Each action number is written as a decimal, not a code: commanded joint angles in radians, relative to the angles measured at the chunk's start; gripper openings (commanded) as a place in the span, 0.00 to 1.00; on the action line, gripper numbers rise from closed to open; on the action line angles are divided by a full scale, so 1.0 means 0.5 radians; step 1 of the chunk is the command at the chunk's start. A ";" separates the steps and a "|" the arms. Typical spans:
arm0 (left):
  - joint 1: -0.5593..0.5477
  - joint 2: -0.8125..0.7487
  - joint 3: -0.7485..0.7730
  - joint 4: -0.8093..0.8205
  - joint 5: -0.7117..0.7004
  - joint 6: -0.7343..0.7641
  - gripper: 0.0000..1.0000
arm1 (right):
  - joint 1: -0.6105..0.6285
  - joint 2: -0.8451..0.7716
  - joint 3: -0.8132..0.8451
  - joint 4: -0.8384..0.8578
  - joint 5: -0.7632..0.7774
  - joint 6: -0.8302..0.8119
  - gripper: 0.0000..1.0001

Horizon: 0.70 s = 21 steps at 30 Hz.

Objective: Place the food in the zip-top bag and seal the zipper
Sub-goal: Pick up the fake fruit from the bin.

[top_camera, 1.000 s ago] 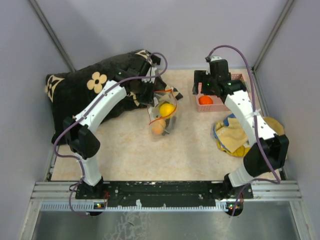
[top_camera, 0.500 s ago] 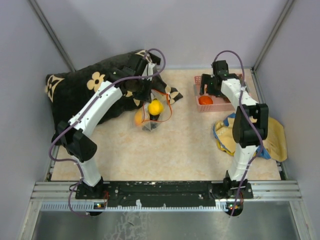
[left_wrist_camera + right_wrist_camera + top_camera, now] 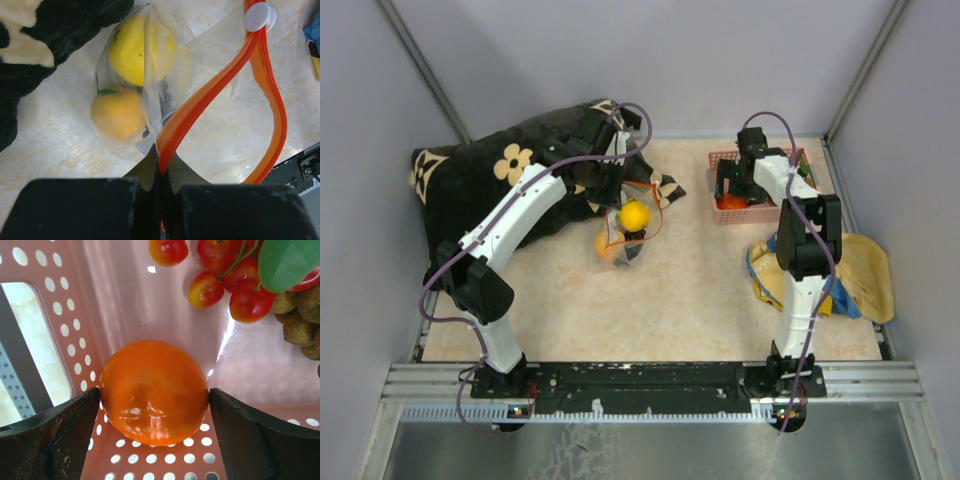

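Observation:
The clear zip-top bag (image 3: 210, 50) hangs from my left gripper (image 3: 161, 167), which is shut on its orange-red zipper (image 3: 210, 90). The bag's mouth gapes in a loop, with a white slider (image 3: 259, 16) at the far end. Inside lie a yellow fruit (image 3: 135, 47) and an orange fruit (image 3: 117, 115). From above, the bag (image 3: 625, 235) sits beside the black cloth. My right gripper (image 3: 154, 405) is down in the pink basket (image 3: 115, 300), open, its fingers on either side of a red-orange fruit (image 3: 154, 392) resting on the basket floor. Small red fruits (image 3: 225, 275) and tan-brown balls (image 3: 300, 325) lie behind it.
A black cloth with cream flowers (image 3: 500, 170) covers the back left. A yellow-and-blue cloth (image 3: 865, 270) lies at the right, in front of the pink basket (image 3: 796, 154). Grey walls close in the table on three sides.
My right arm has folded upright and lowered its gripper into the basket, astride the red-orange fruit. My left arm has drawn the bag a little left and up.

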 commanded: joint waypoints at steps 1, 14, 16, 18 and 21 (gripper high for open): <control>0.010 -0.069 -0.019 0.045 -0.011 -0.012 0.00 | -0.012 0.082 0.114 -0.099 -0.029 -0.052 0.89; 0.008 -0.088 -0.088 0.087 0.037 -0.029 0.00 | -0.029 0.253 0.113 -0.053 0.000 -0.066 0.90; 0.010 -0.096 -0.105 0.102 0.048 -0.033 0.00 | -0.030 0.275 0.116 -0.055 0.009 -0.070 0.90; 0.010 -0.102 -0.119 0.108 0.059 -0.038 0.00 | -0.030 0.281 0.109 -0.048 0.028 -0.072 0.90; 0.009 -0.117 -0.154 0.128 0.064 -0.043 0.00 | -0.034 0.277 0.109 -0.038 0.035 -0.080 0.86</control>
